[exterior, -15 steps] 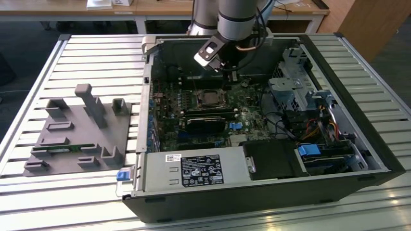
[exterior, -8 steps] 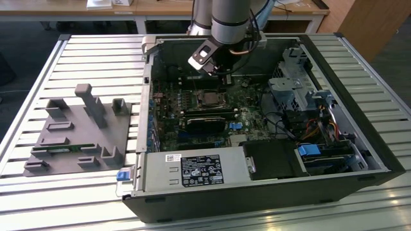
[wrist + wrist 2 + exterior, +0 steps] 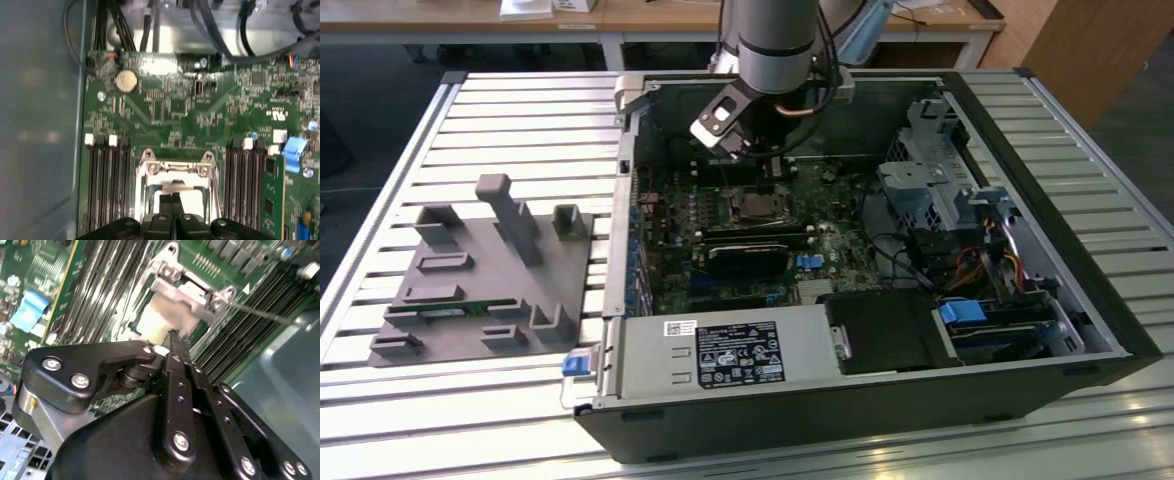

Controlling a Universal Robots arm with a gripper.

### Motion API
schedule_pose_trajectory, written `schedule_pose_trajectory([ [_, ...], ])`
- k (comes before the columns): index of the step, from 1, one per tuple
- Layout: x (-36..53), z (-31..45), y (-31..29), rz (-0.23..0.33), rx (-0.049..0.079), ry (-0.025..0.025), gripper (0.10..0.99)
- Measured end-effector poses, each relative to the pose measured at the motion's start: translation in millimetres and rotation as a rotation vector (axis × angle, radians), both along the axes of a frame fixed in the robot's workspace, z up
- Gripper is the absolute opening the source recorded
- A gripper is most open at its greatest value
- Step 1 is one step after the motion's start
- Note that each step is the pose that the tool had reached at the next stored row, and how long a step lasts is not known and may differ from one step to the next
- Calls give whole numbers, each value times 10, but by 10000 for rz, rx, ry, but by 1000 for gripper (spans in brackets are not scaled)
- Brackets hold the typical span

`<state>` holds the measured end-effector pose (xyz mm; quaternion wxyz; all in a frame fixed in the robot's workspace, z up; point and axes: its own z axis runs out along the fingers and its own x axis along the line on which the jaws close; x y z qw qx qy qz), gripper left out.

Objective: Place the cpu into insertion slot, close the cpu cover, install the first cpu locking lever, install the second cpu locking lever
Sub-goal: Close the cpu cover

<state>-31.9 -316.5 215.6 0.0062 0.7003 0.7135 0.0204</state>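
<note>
The cover [image 3: 176,166] is bright bare metal. The gripper [image 3: 176,340] looks matt black, perhaps plastic. The board [image 3: 200,116] is glossy green.

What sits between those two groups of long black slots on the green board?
In the first wrist view: the cpu cover, framing the cpu, with the pincer over it.

Light: bright, even. Glare: streaks on bench [image 3: 1067,440] slats at 5 o'clock, exterior view; cpu [image 3: 157,320] [image 3: 192,197] blown white in both wrist views. Shadow: computer case [image 3: 854,415] interior dim.
</note>
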Motion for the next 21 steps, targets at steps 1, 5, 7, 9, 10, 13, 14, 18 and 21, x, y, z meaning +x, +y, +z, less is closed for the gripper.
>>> schedule_pose_trajectory([
  [1, -12, -9, 0, -1, -1, 0, 106],
  [5, -24, -43, 0, -1, -1, 1, 106],
  [7, -51, -59, 0, -1, -1, 1, 106],
  [9, -83, -71, -1, -1, -3, 1, 106],
  [10, -99, -75, -1, 0, -3, 2, 106],
  [13, -137, -83, 0, -1, -1, 0, 106],
  [14, -146, -84, 0, -1, 0, 0, 106],
  [18, -176, -90, 0, -1, -1, 0, 106],
  [21, -203, -96, 0, 0, -1, 0, 106],
])
